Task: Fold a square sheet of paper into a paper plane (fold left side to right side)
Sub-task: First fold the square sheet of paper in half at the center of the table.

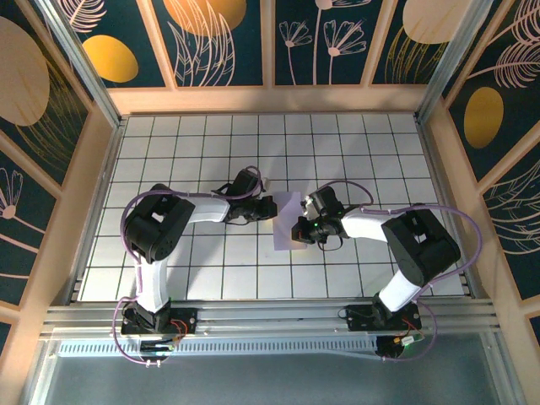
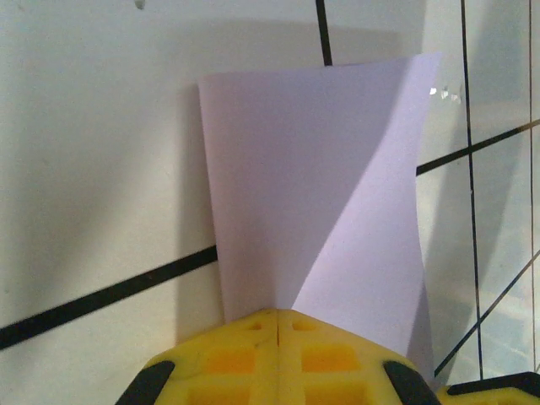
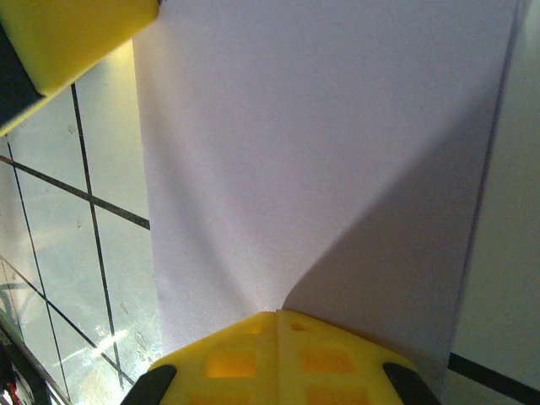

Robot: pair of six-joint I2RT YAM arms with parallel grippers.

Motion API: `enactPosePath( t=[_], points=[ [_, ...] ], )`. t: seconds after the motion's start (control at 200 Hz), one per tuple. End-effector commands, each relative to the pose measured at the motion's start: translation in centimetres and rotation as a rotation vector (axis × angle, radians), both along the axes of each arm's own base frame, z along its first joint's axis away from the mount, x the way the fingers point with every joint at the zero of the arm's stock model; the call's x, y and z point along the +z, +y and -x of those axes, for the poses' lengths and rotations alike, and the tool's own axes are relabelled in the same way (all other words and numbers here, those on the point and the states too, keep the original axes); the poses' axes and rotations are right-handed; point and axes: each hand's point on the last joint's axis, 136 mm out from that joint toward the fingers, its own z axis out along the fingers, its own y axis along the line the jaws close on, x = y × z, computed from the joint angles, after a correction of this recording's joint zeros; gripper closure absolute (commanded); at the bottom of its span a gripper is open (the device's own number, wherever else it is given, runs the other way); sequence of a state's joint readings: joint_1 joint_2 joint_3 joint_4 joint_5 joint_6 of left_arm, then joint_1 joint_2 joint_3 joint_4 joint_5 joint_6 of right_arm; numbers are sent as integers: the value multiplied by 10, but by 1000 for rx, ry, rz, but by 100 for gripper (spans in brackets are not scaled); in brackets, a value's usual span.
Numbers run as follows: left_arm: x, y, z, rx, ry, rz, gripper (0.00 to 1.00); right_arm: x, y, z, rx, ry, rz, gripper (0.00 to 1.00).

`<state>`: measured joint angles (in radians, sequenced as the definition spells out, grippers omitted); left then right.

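Paper sheet (image 1: 285, 221) at mid-desk, a closed gripper on either side
Top view places the lavender sheet, a tall narrow rectangle, on the tiled desk (image 1: 169, 152) between the left gripper (image 1: 268, 207) at its upper left edge and the right gripper (image 1: 302, 229) at its right edge; wrist views show each gripper's yellow fingers (image 2: 228, 354) pressed together without a gap, tips touching the paper, though whether any paper is nipped between them cannot be told, and the right wrist view catches the left gripper's finger at the sheet's far corner
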<state>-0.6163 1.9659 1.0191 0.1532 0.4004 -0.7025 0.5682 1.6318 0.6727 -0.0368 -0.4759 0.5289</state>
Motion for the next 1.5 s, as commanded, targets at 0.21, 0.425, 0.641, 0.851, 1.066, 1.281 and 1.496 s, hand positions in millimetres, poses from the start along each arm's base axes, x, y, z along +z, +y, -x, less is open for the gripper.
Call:
enactPosePath(
  t=[0.21,0.425,0.641,0.851,1.066,1.281,1.496],
  points=[
    [-17,36,-34,132,-40,-86,98,-60,-62,40,-60,159,290,100],
    [-1,34,-40,120,-80,-57,98,-58,-59,39,-59,157,277,100],
    [29,28,-30,81,-112,17,98,-56,-56,38,-61,157,257,100],
    [48,7,-6,1,-95,185,99,-57,-55,38,-64,157,251,100],
    [43,-24,-6,-71,-77,208,98,-60,-55,38,-63,162,254,100],
    [22,-23,-20,-38,-72,143,98,-59,-56,39,-62,163,256,100],
    [2,-17,-25,-11,-63,92,98,-59,-56,39,-62,162,258,100]
  ],
)
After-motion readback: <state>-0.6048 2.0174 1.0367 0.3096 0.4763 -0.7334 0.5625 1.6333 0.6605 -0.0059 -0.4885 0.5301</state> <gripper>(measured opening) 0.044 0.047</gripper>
